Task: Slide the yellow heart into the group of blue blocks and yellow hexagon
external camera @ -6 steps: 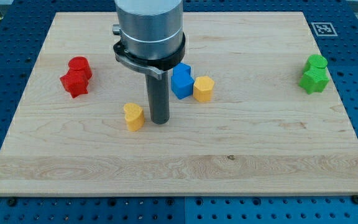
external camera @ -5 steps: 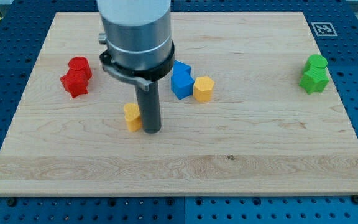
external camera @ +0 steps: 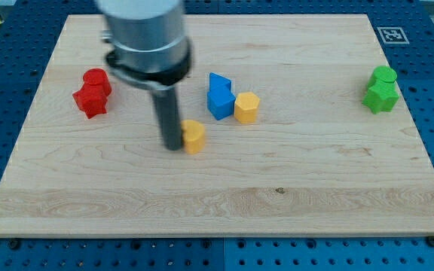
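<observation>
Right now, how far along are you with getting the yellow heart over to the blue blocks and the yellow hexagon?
Partly there. Done: my tip sits on the view's left side of the yellow heart, right against it. In hand: pushing it toward the view's right. Left: a gap of bare board separates the heart from the blue blocks and the yellow hexagon, up and to the right, so it has not joined them yet.

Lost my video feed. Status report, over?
My tip at the yellow heart's left side, apparently touching. Heart short of the blue blocks and yellow hexagon. Nothing between heart and group.
</observation>
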Tool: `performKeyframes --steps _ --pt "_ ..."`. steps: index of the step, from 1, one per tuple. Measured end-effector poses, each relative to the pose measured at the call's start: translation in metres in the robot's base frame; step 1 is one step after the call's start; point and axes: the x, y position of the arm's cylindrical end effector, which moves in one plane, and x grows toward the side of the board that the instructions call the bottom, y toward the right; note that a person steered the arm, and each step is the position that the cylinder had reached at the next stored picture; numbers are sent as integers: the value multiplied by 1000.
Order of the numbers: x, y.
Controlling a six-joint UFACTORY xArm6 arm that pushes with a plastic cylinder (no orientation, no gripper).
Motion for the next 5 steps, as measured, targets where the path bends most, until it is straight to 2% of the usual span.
performKeyframes --steps 1,3,4,5 --pt "0 53" --pt "34 58" --pt "32 94" --pt "20 100"
